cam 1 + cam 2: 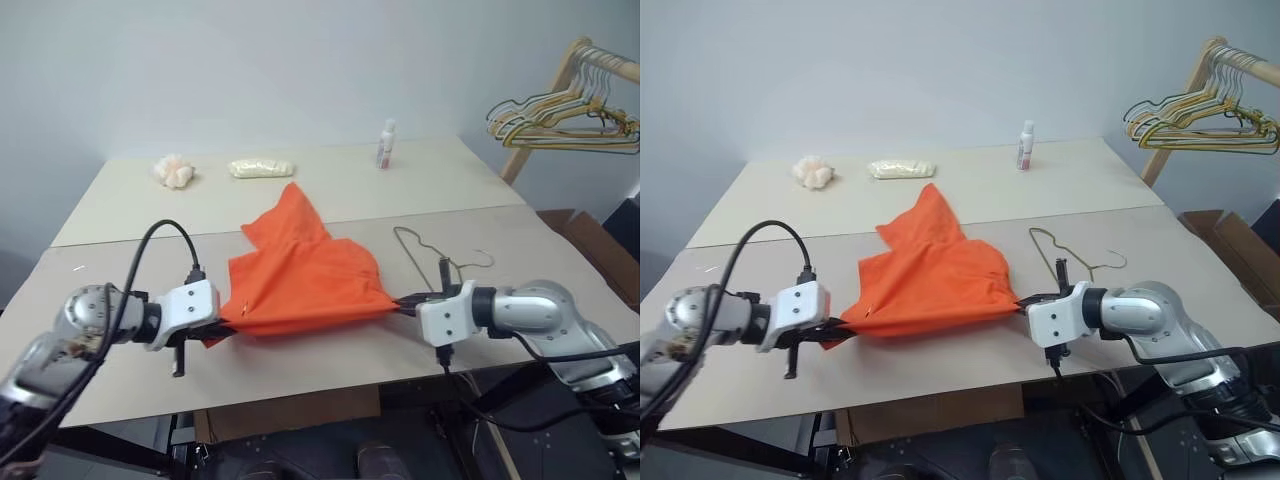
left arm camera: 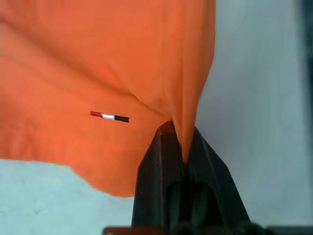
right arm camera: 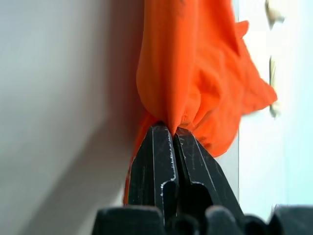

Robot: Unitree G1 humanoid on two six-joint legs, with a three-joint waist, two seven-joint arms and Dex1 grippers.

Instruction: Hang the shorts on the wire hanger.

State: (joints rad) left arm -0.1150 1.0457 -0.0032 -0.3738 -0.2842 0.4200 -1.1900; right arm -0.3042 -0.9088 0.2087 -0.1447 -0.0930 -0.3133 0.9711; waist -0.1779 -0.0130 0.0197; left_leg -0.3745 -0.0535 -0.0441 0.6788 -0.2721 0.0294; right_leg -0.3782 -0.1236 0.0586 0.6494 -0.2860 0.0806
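In the left eye view, the shorts are hanging stretched between the two grippers just above the near part of the table, one leg trailing back onto the tabletop. The left gripper is reaching in from the left with its arm bent low over the table edge, its jaws clamped on the left corner of the shorts. The right gripper is coming in from the right, pointing toward the left, its jaws clamped on the right corner. The hanger is lying flat on the table just behind the right gripper, beside the shorts and apart from them. At the table's far edge a small bottle is standing upright, with a pale bag and a puffy white-and-pink lump lying to its left. A bunch of hangers is hanging on a wooden rack at the far right.

In the left wrist view, the left gripper is pinching a fold of the orange fabric between closed jaws; a small red, white and black tag is sitting on the cloth.

In the right wrist view, the right gripper is gripping a gathered bunch of the shorts, jaws pressed together on it.
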